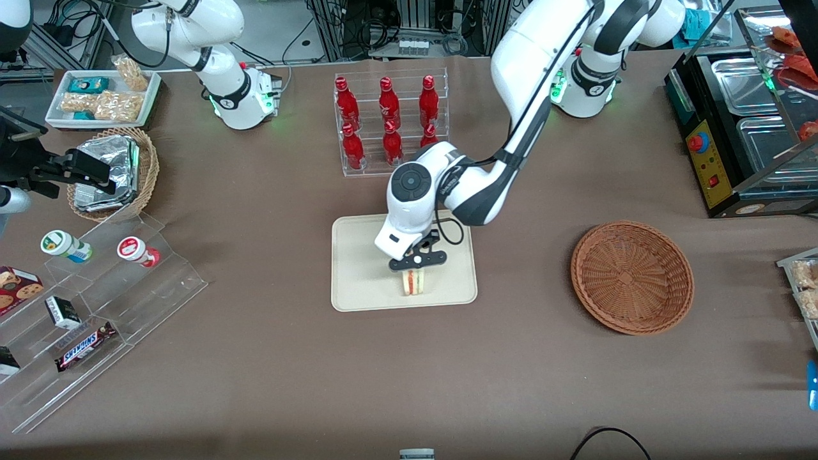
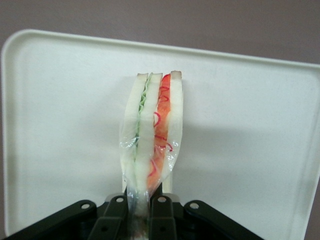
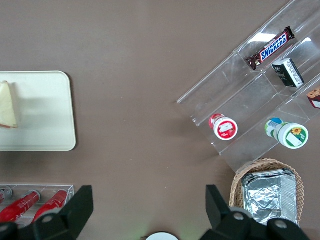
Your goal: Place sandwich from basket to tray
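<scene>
Gripper clamped on the sandwich, poised over the tray with the wedge standing on edge, its lower end at or just above the tray surface. Reddish-brown basket well apart, toward the working arm's end, holding nothing.

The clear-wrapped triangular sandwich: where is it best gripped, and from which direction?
From above, across its flat bread faces at the upper edge. The clear-wrapped triangular sandwich stands on edge over the cream-beige rectangular tray, and the end effector pinches it there, shut.
</scene>
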You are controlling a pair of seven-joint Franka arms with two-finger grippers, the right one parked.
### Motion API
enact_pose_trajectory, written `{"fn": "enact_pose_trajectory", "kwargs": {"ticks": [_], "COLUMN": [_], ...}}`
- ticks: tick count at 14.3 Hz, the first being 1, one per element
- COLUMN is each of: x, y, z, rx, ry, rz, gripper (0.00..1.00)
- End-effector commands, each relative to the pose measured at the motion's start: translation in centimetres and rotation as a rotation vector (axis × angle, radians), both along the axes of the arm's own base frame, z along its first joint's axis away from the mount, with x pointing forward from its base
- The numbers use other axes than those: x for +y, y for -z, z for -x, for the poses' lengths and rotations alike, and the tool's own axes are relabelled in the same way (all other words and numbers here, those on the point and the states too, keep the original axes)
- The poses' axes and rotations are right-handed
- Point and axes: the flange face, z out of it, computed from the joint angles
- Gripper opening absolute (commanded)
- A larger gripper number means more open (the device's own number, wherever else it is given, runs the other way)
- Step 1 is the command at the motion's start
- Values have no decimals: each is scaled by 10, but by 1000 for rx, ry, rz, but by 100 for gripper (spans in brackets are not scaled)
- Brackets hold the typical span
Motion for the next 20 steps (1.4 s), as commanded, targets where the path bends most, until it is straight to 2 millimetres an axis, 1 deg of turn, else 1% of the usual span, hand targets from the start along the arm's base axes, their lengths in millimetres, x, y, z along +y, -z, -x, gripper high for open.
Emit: {"fn": "enact_pose_trajectory", "kwargs": {"ticks": [1, 2, 3, 4, 6, 7, 8, 9, 10, 11, 12, 13, 15, 17, 18, 19, 20], "x": [-14, -14, -16, -17, -12, -7, -2, 10, 25, 44, 67, 91, 133, 179, 204, 234, 255], "y": [7, 7, 1, -5, -33, -53, -75, -91, -101, -106, -115, -113, -113, -119, -126, -132, -140], "z": [2, 3, 4, 4, 3, 3, 8, 10, 12, 7, -1, -7, -20, -32, -35, -38, -36], "rx": [-13, -20, -18, -11, -13, -6, 12, 26, 40, 59, 72, 92, 112, 126, 130, 137, 140], "ry": [-7, -8, -21, -38, -33, -30, -27, -4, 11, -31, -53, -64, -30, -7, 23, 62, 99], "rz": [17, 26, 37, 47, 42, 28, 3, -27, -49, -68, -93, -110, -115, -112, -106, -100, -92], "gripper": [14, 53, 100, 100, 100, 100, 100, 100, 100, 100, 100, 100, 100, 100, 100, 100, 100]}}
